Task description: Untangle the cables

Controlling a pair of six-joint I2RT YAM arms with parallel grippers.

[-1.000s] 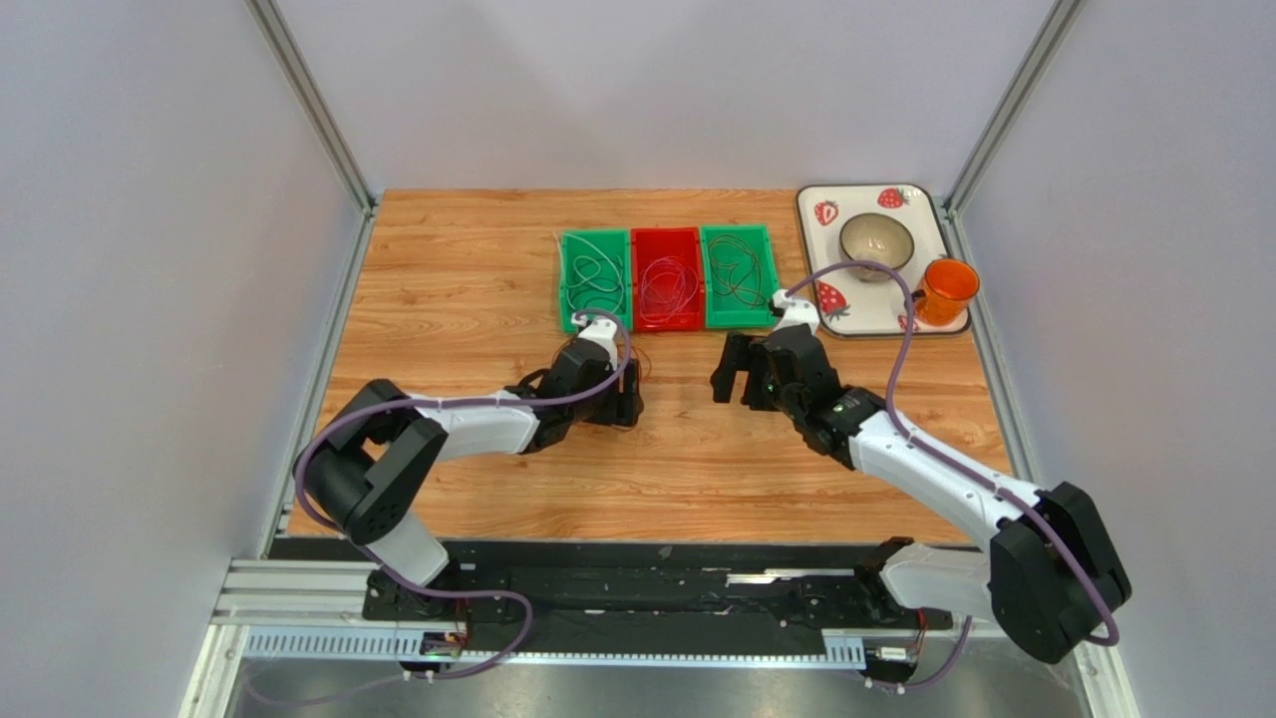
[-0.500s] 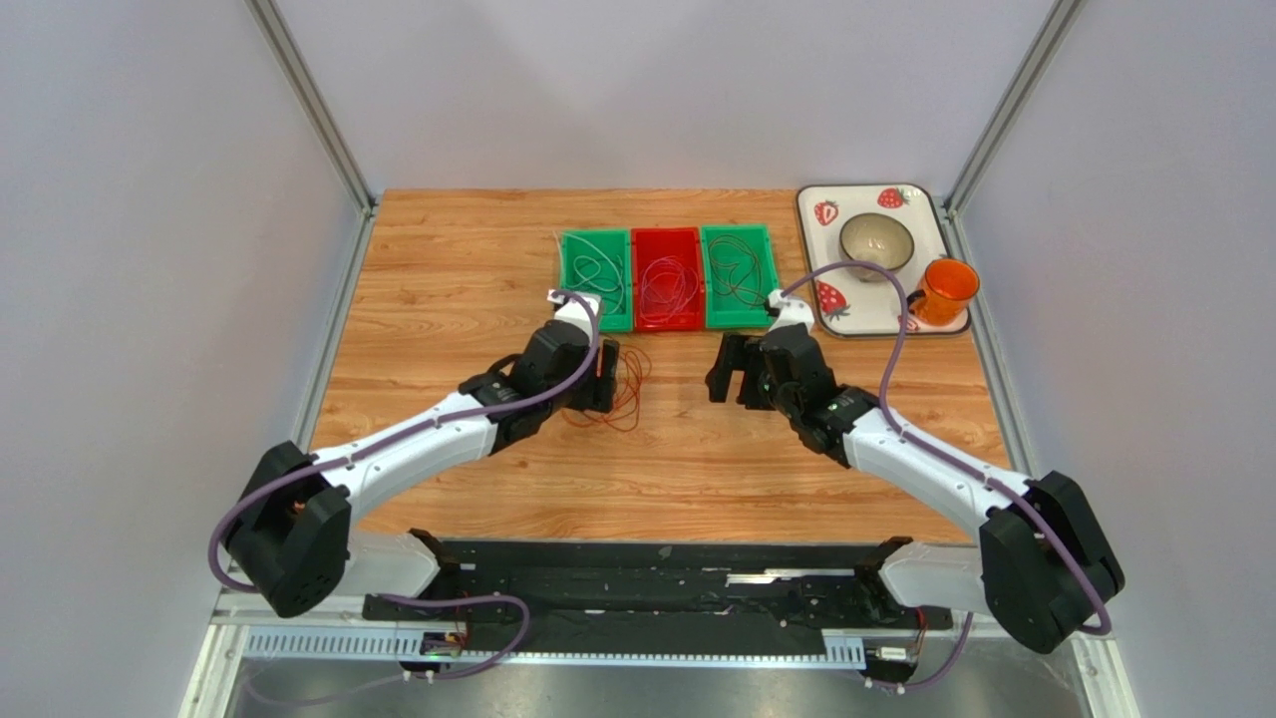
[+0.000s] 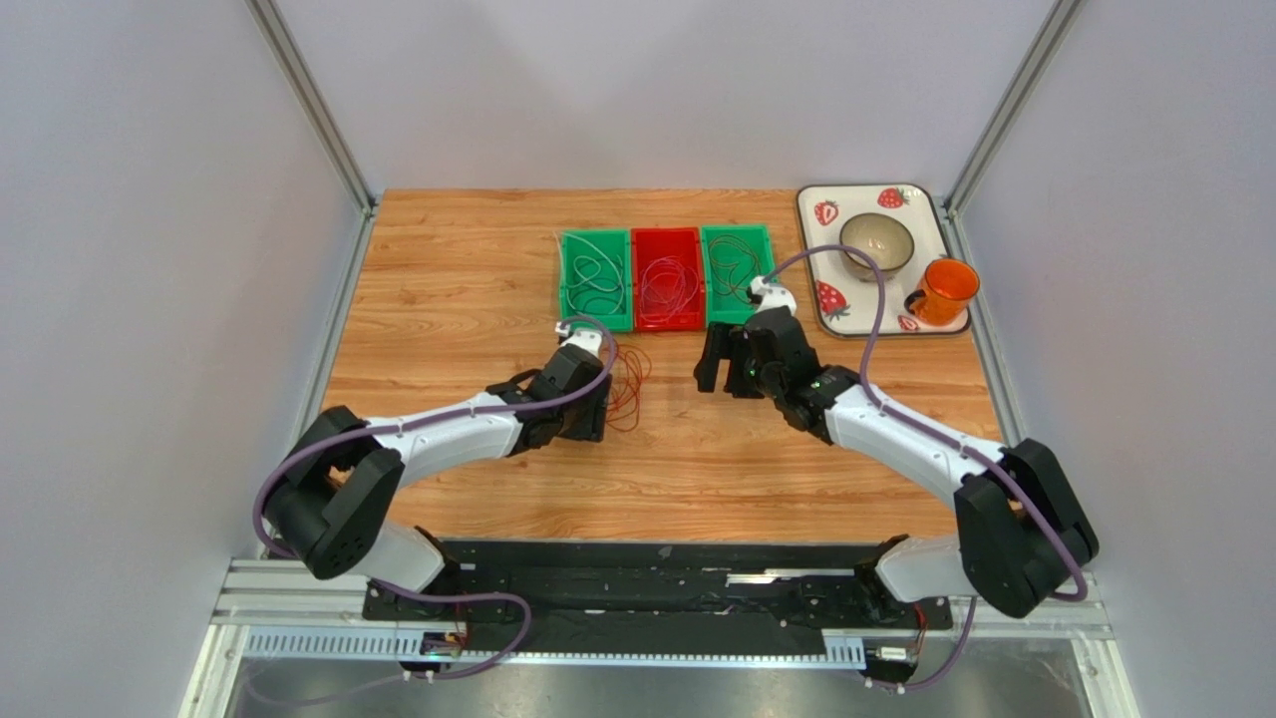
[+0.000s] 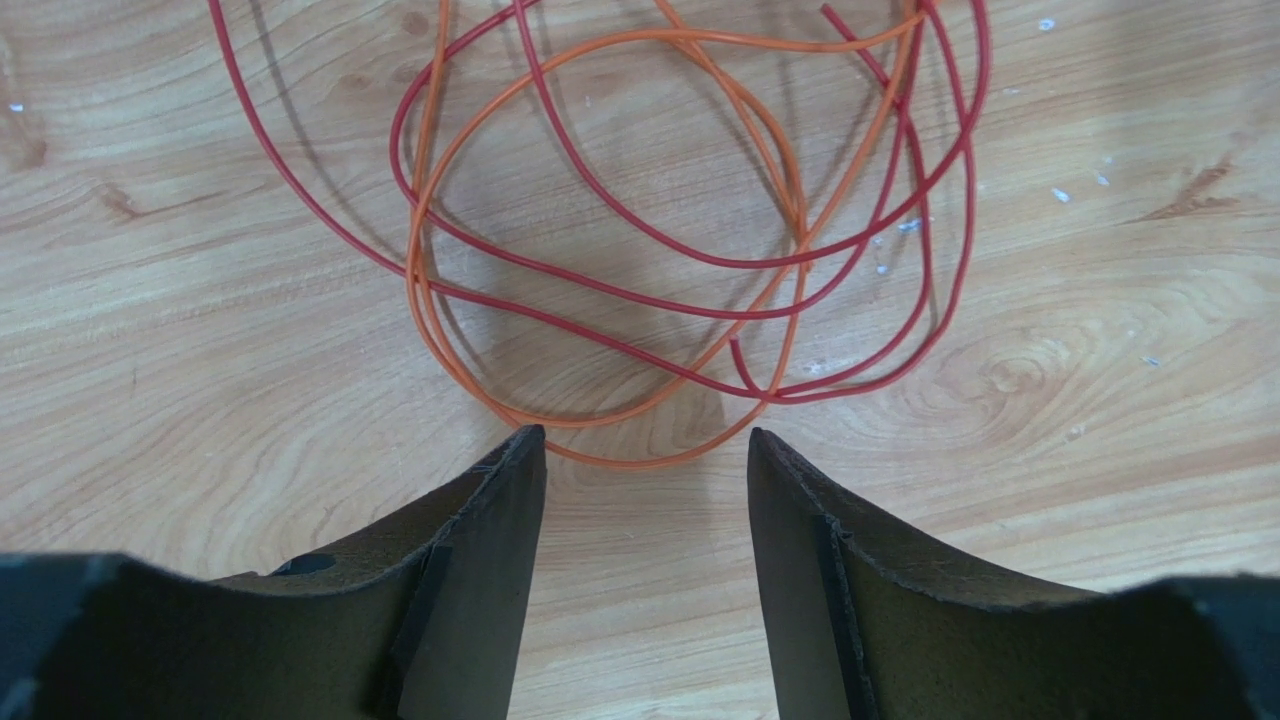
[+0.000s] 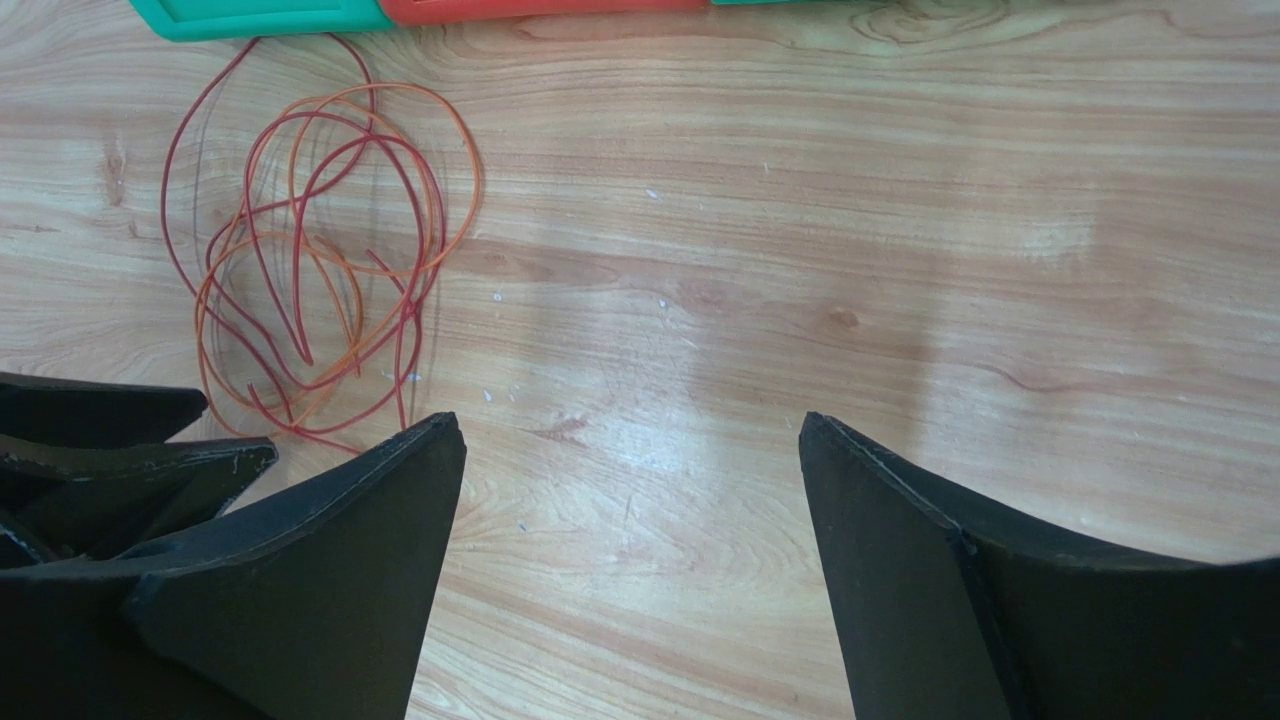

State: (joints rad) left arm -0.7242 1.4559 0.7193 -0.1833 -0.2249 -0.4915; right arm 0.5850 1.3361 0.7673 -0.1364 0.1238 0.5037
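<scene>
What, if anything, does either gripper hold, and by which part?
Nothing. Both stand open: left gripper just short of the cables, right gripper over bare table.

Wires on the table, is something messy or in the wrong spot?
Yes. One red and orange tangle of cables lies loose on the table, just ahead of the open left gripper. It is outside the three trays, where other cables sit coiled. Nothing looks spilled or broken.

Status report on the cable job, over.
Left hand open, tips at near loop of the cables. Right hand open, empty, beside them. Red and orange, tangled on the table. Trays behind, not in the way.
</scene>
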